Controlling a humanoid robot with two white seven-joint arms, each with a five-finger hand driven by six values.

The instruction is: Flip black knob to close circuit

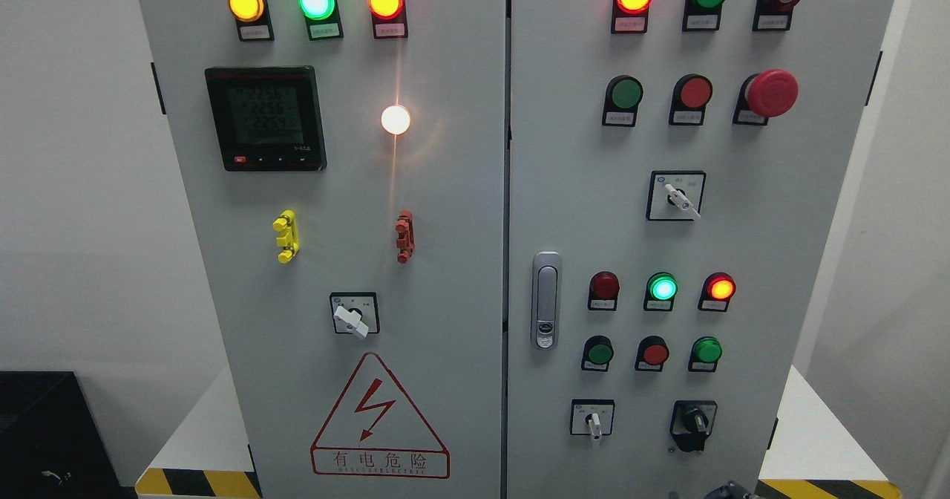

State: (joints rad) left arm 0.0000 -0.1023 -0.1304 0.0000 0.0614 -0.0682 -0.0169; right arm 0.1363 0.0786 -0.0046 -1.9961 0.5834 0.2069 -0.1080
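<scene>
The grey control cabinet (445, 276) fills the view; the black knob (694, 419) sits near the lower right corner of its right door (787, 246). It looks small, rigid and spring-stiff, best pinched across its raised bar. Neither hand is identifiably in view, so no grasp yet.

Matt grey cabinet (445, 276), chrome door handle (546, 300)

Dark hand (726, 490) — bottom edge; barely visible
</scene>
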